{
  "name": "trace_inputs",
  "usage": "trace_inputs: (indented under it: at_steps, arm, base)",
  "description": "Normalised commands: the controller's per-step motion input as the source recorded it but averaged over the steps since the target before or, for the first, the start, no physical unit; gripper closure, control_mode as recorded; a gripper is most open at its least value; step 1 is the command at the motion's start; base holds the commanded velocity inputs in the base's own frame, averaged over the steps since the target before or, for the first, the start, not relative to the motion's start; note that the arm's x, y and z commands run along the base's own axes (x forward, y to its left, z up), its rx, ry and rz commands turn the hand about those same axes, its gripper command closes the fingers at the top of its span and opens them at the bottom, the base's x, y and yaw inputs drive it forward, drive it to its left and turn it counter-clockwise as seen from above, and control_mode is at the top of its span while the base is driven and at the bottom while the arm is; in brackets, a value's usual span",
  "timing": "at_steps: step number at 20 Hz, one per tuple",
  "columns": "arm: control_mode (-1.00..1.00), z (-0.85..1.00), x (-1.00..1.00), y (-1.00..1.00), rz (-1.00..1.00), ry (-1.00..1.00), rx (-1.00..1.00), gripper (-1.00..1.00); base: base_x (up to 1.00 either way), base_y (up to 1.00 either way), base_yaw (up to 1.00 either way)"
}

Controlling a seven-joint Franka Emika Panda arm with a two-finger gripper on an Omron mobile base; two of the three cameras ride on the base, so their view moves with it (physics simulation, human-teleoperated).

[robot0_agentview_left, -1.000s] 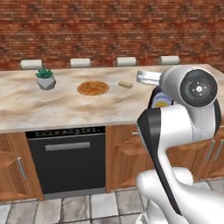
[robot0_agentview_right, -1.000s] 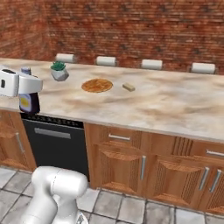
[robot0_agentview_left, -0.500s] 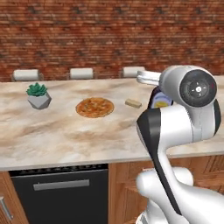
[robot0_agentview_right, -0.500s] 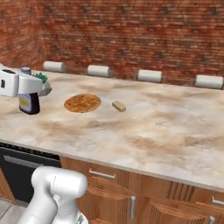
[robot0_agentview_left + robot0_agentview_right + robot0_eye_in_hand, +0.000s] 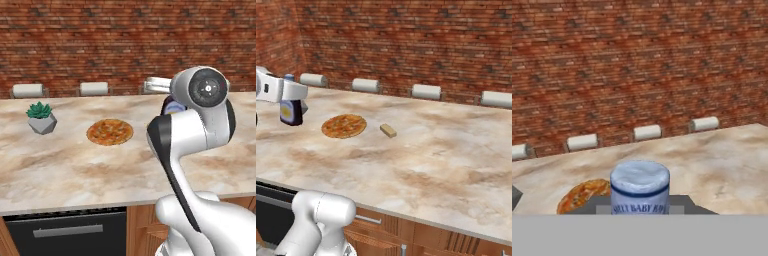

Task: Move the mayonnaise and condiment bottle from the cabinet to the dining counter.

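Note:
My gripper is shut on the condiment bottle, a dark bottle with a pale oval label, and holds it above the left part of the dining counter. In the hand view the bottle's pale cap rises between the fingers, with the counter beyond it. In the left base view the bottle peeks out behind my white arm. The mayonnaise and the cabinet are out of view.
A pizza lies on the counter just right of the held bottle, with a small tan block further right. A potted plant stands at the far left. Chair backs line the far edge before a brick wall.
The base has driven closer to the counter, so the whole scene has grown and shifted in both base views. The bottle stays in the shut gripper.

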Motion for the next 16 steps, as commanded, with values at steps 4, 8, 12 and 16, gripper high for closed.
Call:
trace_inputs:
  at_steps: [4,8,12,16]
  arm:
    - [-1.00,-0.36,0.22,0.87,0.00,0.00,-0.02,1.00]
    - [-1.00,-0.66,0.40,0.83,0.00,0.00,-0.05,1.00]
    - [-1.00,-0.79,0.51,0.66,0.00,0.00,-0.04,1.00]
    - [-1.00,-0.70,0.57,0.44,0.00,0.01,-0.02,1.00]
  base:
    - [0.00,0.00,0.00]
    - [0.00,0.00,0.00]
    - [0.00,0.00,0.00]
    - [0.00,0.00,0.00]
